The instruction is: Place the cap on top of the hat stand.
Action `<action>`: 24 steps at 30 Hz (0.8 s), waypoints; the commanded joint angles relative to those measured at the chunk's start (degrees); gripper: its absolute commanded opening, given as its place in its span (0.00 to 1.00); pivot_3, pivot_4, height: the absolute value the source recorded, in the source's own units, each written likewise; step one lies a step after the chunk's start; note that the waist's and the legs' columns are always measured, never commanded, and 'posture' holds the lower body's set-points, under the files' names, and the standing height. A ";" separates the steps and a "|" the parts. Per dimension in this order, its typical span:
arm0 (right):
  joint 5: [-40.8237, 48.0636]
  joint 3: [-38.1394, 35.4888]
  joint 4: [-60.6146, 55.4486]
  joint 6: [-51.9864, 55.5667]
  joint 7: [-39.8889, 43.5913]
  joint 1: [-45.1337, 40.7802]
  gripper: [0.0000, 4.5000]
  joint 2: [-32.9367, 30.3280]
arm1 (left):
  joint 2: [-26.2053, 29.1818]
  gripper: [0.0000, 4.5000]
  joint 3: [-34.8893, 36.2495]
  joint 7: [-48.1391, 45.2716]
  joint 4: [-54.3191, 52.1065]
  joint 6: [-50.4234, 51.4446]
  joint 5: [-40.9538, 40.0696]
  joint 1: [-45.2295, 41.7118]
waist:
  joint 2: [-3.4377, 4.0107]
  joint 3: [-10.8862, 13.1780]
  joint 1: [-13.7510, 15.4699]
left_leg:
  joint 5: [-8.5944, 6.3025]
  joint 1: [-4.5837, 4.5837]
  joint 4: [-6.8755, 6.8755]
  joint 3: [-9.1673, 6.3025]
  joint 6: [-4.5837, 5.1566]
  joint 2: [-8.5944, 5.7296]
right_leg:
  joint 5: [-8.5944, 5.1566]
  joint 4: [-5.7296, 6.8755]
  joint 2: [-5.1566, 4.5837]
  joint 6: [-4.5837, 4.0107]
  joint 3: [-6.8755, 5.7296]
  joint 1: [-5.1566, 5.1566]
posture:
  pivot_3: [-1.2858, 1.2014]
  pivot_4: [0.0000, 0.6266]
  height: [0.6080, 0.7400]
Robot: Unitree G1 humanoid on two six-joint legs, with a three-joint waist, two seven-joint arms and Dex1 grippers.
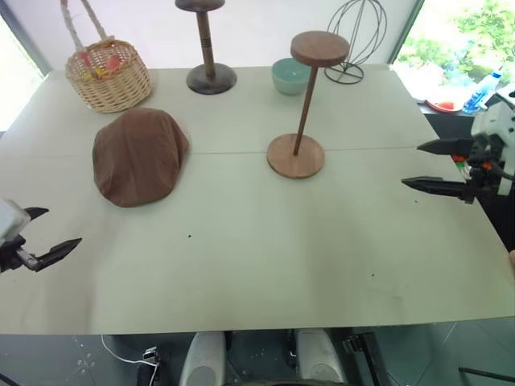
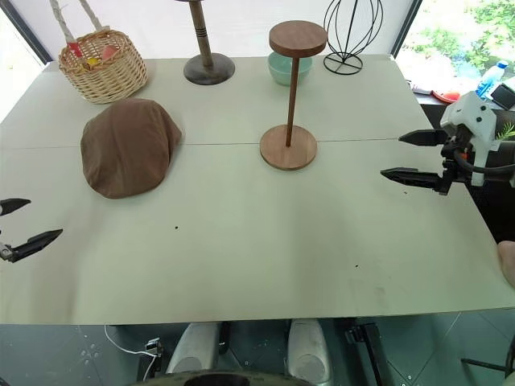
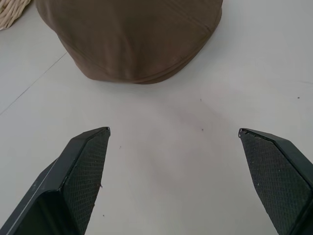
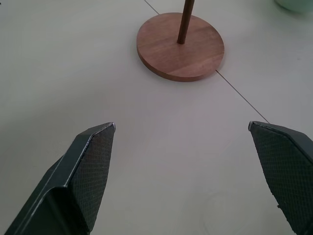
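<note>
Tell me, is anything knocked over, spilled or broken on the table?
Nothing stands out. The cap lies flat on the table, not yet on the hat stand, which stands upright. The darker stand, wire stand, bowl and basket all sit upright at the far edge.

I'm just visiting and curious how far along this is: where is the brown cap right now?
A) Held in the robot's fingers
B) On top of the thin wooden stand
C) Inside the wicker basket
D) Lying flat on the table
D: the cap lies flat on the table, left of the hat stand, whose disc top is bare.
</note>
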 commanded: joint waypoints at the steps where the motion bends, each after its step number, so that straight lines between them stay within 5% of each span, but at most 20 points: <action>1: -0.14 -1.01 0.78 -1.91 0.46 -1.73 1.00 0.08 | -0.05 0.98 1.73 -0.27 -1.24 -0.24 -0.17 -0.12 | 0.00 0.00 -0.02 | 0.00 0.02 0.00 0.04 0.00 0.00 | 0.00 0.01 0.00 0.01 0.04 0.00 | 0.52 0.24 0.91; 12: 1.15 -2.04 0.82 -2.02 1.36 -1.74 1.00 -0.11 | -0.43 0.98 -0.39 0.63 -3.00 -0.21 -0.29 -3.03 | 0.00 0.00 -0.01 | 0.01 0.08 0.13 0.20 0.02 0.00 | 0.06 0.14 0.01 0.10 0.21 -0.01 | 0.52 0.24 0.91; 21: 11.20 -3.29 -11.88 13.99 -0.24 -5.77 1.00 -0.25 | -0.63 0.98 -9.01 5.39 -3.69 -9.84 7.59 -9.30 | 0.08 0.03 0.03 | 0.01 0.09 0.40 0.30 0.02 0.15 | 0.13 0.34 0.07 0.10 0.29 0.01 | 0.52 0.24 0.91; 24: 23.18 -5.86 -22.61 26.97 -2.88 -6.65 1.00 0.00 | -1.01 0.98 -15.35 9.56 -0.74 -17.48 14.86 -12.11 | 0.16 0.05 0.28 | 0.02 0.09 0.39 0.34 0.03 0.17 | 0.14 0.34 0.09 0.09 0.29 -0.01 | 0.52 0.24 0.91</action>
